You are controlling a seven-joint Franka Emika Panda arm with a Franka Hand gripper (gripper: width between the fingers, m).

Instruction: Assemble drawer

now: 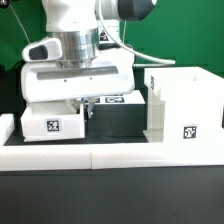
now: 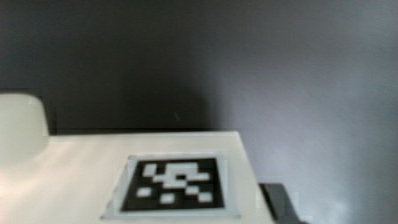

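A small white tray (image 1: 50, 122) with a square tag on its front sits at the exterior view's left, right under the arm's hand. My gripper (image 1: 82, 106) is down at the tray's right side and looks shut on it. In the wrist view the tray's thin right wall is between the jaws. One dark finger (image 2: 278, 200) presses at its edge and the other finger is hidden behind the tray. A rounded white part (image 2: 16, 125) shows beside the tray. The tall open box housing (image 1: 182, 105) stands upright at the exterior view's right. The second tray is out of view.
A long low white rail (image 1: 110, 152) runs across the table in front of the tray and the housing. A tag of the marker board (image 1: 114, 98) shows behind the gripper. A green backdrop stands behind the arm. A dark table gap lies between the tray and the housing.
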